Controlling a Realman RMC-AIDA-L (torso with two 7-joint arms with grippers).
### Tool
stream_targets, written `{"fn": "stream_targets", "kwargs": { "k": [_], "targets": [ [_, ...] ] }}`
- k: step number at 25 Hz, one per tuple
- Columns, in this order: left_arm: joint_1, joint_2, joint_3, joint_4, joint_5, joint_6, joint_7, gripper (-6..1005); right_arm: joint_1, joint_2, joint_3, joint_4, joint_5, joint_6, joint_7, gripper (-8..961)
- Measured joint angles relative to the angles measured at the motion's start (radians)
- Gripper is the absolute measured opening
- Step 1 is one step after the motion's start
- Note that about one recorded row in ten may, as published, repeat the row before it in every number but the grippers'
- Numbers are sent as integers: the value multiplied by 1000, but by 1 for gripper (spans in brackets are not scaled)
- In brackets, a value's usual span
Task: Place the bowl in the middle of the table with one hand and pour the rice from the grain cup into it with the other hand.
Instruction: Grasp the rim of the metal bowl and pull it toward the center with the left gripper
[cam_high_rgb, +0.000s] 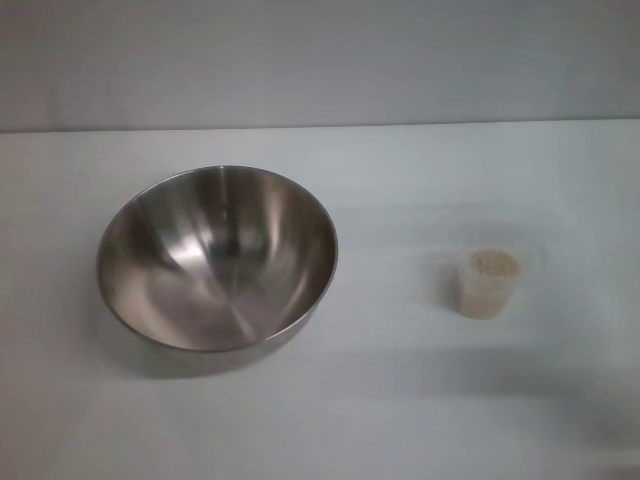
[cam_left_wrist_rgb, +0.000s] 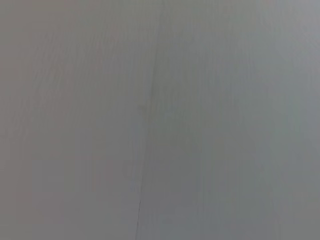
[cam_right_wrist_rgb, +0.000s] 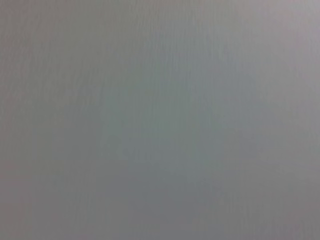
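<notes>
The large stainless-steel bowl (cam_high_rgb: 217, 258) stands on the white table (cam_high_rgb: 400, 400), left of the middle, its inside empty. The small transparent grain cup (cam_high_rgb: 490, 282) stands upright on the right side of the table, filled with pale rice (cam_high_rgb: 493, 264). Bowl and cup are well apart. Neither gripper shows in the head view. Both wrist views show only a plain grey-white surface, with no fingers and none of the task's objects.
The table's far edge meets a plain grey wall (cam_high_rgb: 320, 60). A faint thin seam line (cam_left_wrist_rgb: 145, 150) runs across the surface in the left wrist view.
</notes>
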Motion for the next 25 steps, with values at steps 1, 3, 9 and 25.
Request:
{"fn": "stream_targets", "kwargs": {
  "k": [1,3,9,25],
  "targets": [
    [0,0,0,0,0,0,0,842,0,0,0,0,0,0,0,600],
    [0,0,0,-1,0,0,0,841,-1,0,0,0,-1,0,0,600],
    [-1,0,2,-2,0,2,0,838,-10,1,0,0,-1,0,0,600],
    [135,21,-159,-677,34,-734,126,829,-38,2,10,1,6,-13,0,600]
  ]
}}
